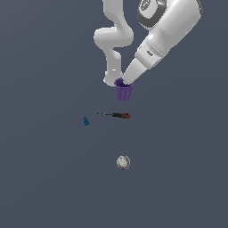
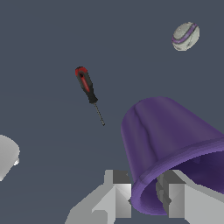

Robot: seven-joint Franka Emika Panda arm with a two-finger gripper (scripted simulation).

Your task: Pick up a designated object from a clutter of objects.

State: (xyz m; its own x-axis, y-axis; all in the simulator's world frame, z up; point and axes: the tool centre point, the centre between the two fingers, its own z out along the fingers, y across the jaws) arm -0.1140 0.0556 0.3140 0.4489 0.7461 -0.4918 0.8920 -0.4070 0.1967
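The purple cup (image 1: 124, 91) stands upright near the arm's base, rim up. My gripper (image 1: 126, 82) is at its rim, largely hidden by the wrist in the exterior view. In the wrist view the cup (image 2: 166, 135) fills the near side. My gripper (image 2: 144, 190) has one finger outside the rim and one inside, both pressed against the wall, so it is shut on the cup. I cannot tell whether the cup is off the floor.
The red-and-black screwdriver (image 1: 116, 115) (image 2: 86, 85) lies just in front of the cup. The tiny blue object (image 1: 85, 120) lies toward the exterior view's left. The whitish round object with purple rim (image 1: 123, 162) (image 2: 185, 36) lies farther forward. The arm's white base (image 1: 111, 79) stands behind the cup.
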